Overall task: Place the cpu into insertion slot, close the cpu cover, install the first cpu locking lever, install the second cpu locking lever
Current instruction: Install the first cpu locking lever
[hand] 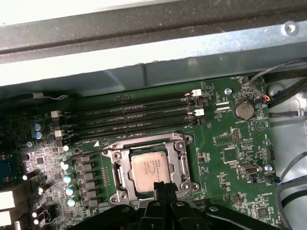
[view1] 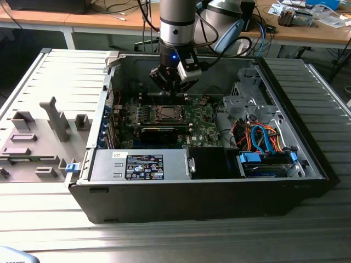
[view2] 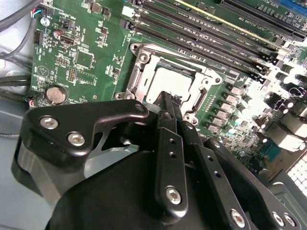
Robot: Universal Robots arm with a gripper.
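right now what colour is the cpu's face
Grey-beige metallic, seen best in the first wrist view: the cpu.

Harsh glare bleaches the circuit board (view2: 283,96) edge in the second wrist view; the case interior (view1: 164,93) lies dim.

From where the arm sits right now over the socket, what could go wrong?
1. The gripper fingers stand together right at the socket's edge, beside the cpu lying in the insertion slot. A small sideways slip could nudge the chip askew.
2. The memory slots and the small upright capacitors crowd close around the socket, so a stray move might strike them.
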